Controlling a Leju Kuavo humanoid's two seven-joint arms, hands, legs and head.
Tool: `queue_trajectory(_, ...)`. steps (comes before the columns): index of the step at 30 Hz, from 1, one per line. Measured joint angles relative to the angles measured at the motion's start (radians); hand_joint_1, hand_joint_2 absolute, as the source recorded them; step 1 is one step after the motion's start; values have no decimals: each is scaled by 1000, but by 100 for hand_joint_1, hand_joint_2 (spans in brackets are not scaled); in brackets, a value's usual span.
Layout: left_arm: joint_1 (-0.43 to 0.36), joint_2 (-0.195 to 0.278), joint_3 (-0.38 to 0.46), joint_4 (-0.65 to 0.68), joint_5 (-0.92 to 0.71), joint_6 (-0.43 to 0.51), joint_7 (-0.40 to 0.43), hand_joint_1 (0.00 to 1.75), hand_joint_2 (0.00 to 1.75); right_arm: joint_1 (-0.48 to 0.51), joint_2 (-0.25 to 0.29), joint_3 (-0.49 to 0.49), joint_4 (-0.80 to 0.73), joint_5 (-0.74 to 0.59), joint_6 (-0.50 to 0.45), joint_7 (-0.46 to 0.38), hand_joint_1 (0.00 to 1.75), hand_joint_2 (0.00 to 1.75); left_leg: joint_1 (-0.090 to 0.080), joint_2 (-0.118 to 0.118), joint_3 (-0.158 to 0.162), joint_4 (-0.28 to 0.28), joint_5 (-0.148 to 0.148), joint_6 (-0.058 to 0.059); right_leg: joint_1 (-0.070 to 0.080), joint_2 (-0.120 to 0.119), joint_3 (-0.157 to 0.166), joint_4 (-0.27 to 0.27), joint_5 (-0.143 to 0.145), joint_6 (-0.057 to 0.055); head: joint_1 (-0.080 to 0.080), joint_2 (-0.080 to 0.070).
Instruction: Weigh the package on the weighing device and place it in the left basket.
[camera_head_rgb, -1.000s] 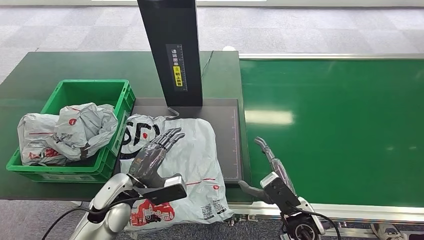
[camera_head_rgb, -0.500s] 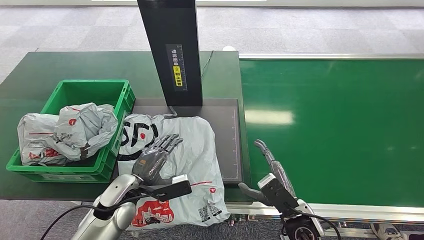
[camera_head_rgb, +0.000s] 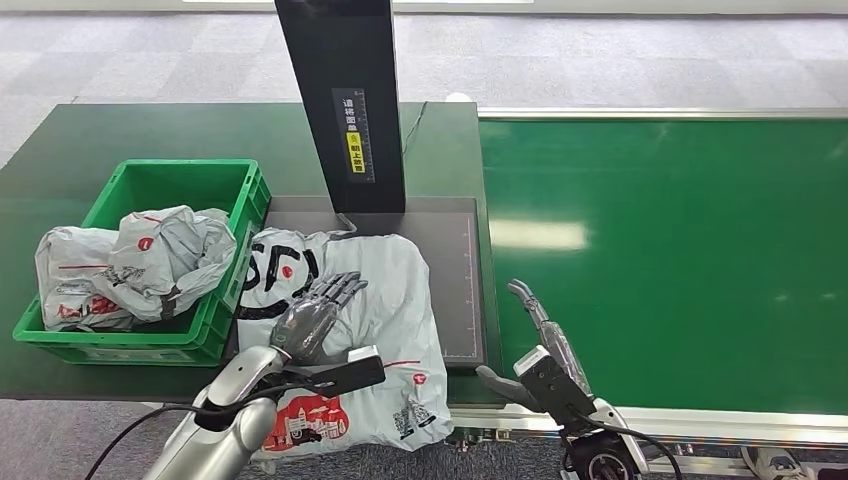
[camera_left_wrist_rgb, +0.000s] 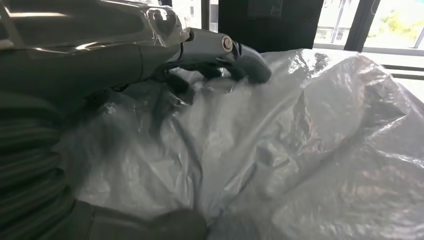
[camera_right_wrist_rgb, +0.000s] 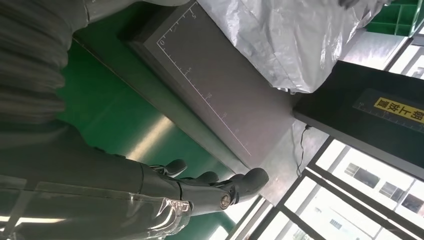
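Left hand flat on the package, which lies on the weighing device beside the left basket.

Nearest, the left hand (camera_head_rgb: 312, 316) rests palm-down on the grey plastic package (camera_head_rgb: 390, 300), fingers stretched forward and lying on the crinkled film without closing round it; the left wrist view shows its thumb (camera_left_wrist_rgb: 245, 62) pressed onto the bag. The right hand (camera_head_rgb: 535, 335) hovers just off the device's right edge, over the green belt (camera_head_rgb: 660, 250), fingers spread and holding nothing. The package covers the left part of the dark weighing device (camera_head_rgb: 460, 270), its near end hanging over the counter (camera_head_rgb: 100, 130) edge. Left of it, touching, stands the green basket (camera_head_rgb: 170, 185) with other grey bags (camera_head_rgb: 135, 265) inside. Beyond rises the black upright post (camera_head_rgb: 345, 100).
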Motion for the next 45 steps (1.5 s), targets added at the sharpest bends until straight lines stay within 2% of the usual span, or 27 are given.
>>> queue_trajectory(8,-26,-2,0,45,13,12,-15,175,175,-1,0,-1,0,1,2,0,0,175,0,0,1,0,0,0,0,0,2,0,0,0,0,0)
queue_trajectory(14,-31,1,1,54,81,54,-114,175,175,-7,0,-1,0,1,5,0,0,175,0,0,1,0,0,0,0,0,1,0,0,0,0,0)
queue_trajectory(17,-18,5,7,34,118,173,-217,175,175,-8,0,-1,0,0,2,-3,0,175,0,0,0,0,0,0,0,0,1,0,0,0,0,0)
queue_trajectory(22,20,4,61,-83,230,462,-416,175,175,-1,0,-9,0,-1,1,-16,0,175,0,0,0,0,0,0,0,0,0,0,0,0,0,0)
queue_trajectory(24,36,1,87,-140,272,526,-464,175,175,3,0,-13,0,-1,1,-20,0,175,0,0,0,0,0,0,0,0,0,0,0,0,0,0)
queue_trajectory(32,69,-7,128,-245,300,557,-493,175,175,7,0,-17,0,-2,1,-23,0,175,0,0,0,0,0,0,0,0,0,0,0,0,0,0)
queue_trajectory(34,82,-14,141,-271,336,603,-533,175,175,7,-1,-17,1,-6,1,-29,0,175,0,1,-1,0,0,0,0,0,0,0,0,0,0,0)
queue_trajectory(38,111,-32,182,-384,412,759,-637,175,175,5,-4,-17,7,-23,-3,-52,0,175,0,0,-1,0,0,0,0,0,0,0,-1,0,0,0)
queue_trajectory(41,130,-55,230,-484,345,786,-667,175,175,7,-7,-16,13,-30,-14,-64,0,175,0,0,-1,0,0,0,0,-1,0,0,-1,1,0,0)
queue_trajectory(45,119,-96,344,-605,126,788,-672,175,175,14,-10,-11,15,-32,-19,-71,0,175,0,0,-1,0,-1,0,0,0,0,0,-1,1,0,0)
